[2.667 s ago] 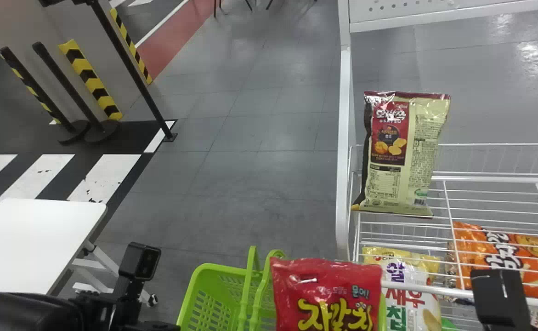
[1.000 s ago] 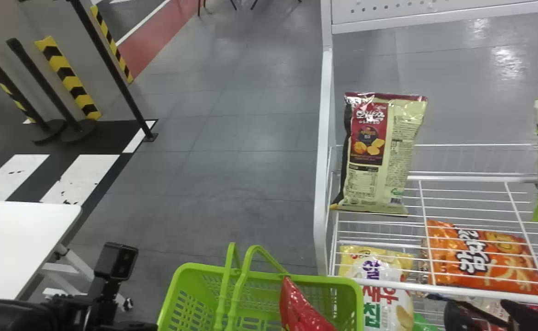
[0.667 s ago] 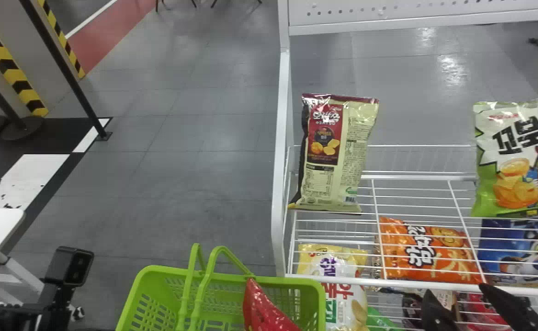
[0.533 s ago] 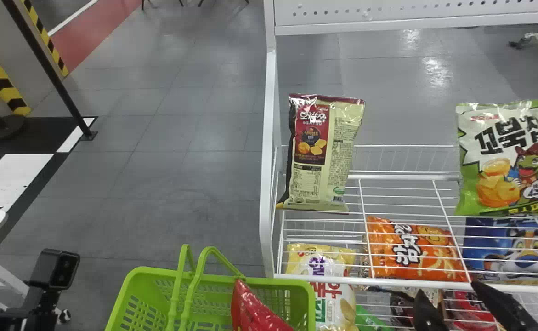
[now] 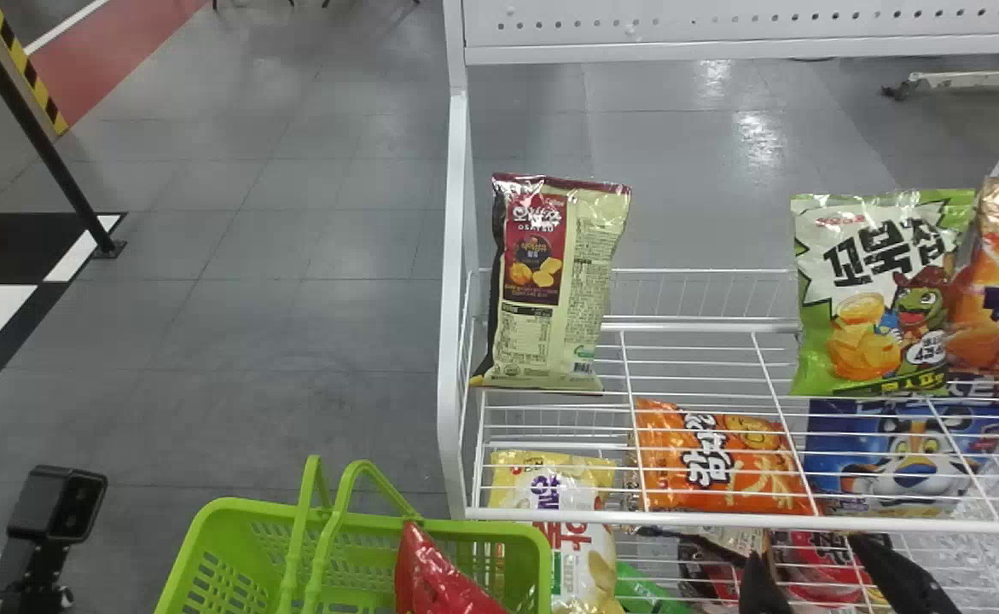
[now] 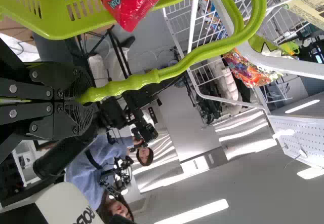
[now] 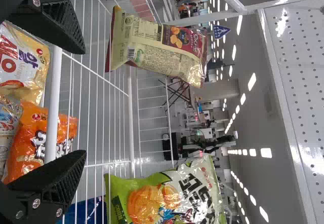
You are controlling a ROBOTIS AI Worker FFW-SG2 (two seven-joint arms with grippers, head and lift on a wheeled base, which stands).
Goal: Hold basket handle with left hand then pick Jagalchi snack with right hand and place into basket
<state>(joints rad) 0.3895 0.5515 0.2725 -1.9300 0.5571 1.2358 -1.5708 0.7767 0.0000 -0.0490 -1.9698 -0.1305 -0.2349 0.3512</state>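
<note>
The green basket (image 5: 230,509) stands at the lower middle of the head view with the red Jagalchi bag (image 5: 438,578) inside, tilted against its right part. In the left wrist view my left gripper (image 6: 81,98) is shut on the green basket handle (image 6: 177,68), and the red snack bag (image 6: 132,2) shows in the basket beyond. My right gripper (image 5: 809,570) is at the bottom right of the head view, in front of the lower shelf. In the right wrist view the right gripper (image 7: 78,102) stands open, its two fingers wide apart with nothing between them.
A white wire rack (image 5: 453,298) stands right of the basket. Its upper shelf holds an upright cream and maroon bag (image 5: 554,286) and a green bag (image 5: 879,294); orange (image 5: 721,460), yellow-white (image 5: 589,558) and blue (image 5: 896,452) packs lie lower. A dark post (image 5: 34,132) stands far left.
The red bag was upright in front of the basket and is now down inside it, released from the right gripper. The right gripper is open over at the rack. The head view's scene has shifted left.
</note>
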